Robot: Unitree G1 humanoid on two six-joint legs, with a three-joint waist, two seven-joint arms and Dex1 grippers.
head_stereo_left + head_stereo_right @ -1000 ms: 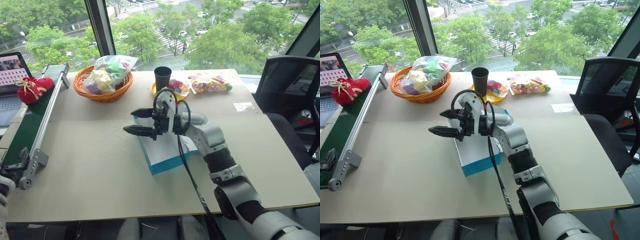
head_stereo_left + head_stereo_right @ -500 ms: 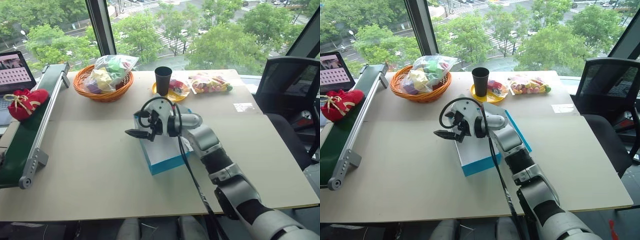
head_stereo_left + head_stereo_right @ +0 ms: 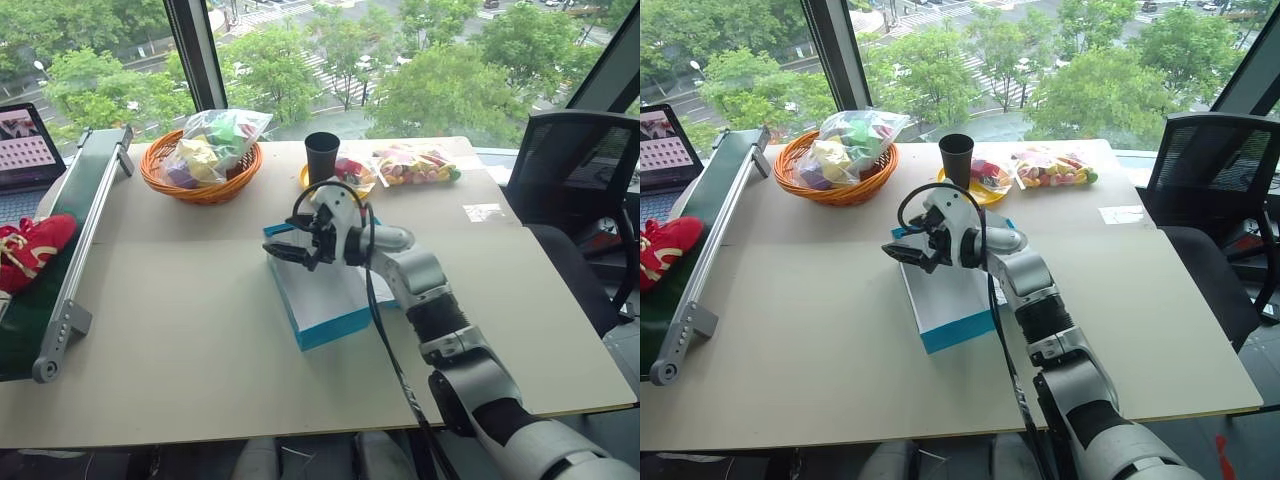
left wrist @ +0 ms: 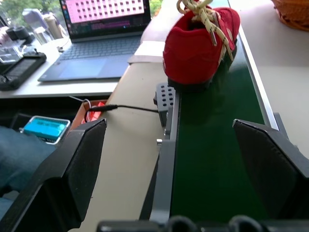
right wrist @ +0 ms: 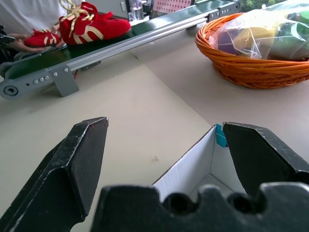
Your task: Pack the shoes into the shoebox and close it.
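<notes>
The shoebox [image 3: 325, 295] lies open on the table [image 3: 180, 330], turquoise outside and white within, with its lid [image 3: 1035, 262] folded back toward the robot's right. The right gripper [image 3: 288, 247] hangs over the box's far-left corner, its two black fingers spread wide apart and holding nothing; from the right wrist view the white inner corner of the box shows between them.

The shoes [image 5: 91, 25] are well apart from the box, on the green conveyor belt [image 3: 60, 270] along the table's left edge. In the head views one red shoe lies near the belt's near end, at the picture's left border. The right wrist view seems to show a second red shoe just beside the first, though the far side of the belt is too small there to be sure.

The left gripper [image 4: 176, 159] points along the belt toward the shoe, fingers [image 4: 82, 164] wide apart and empty, with the shoe ahead of them and not touching
</notes>
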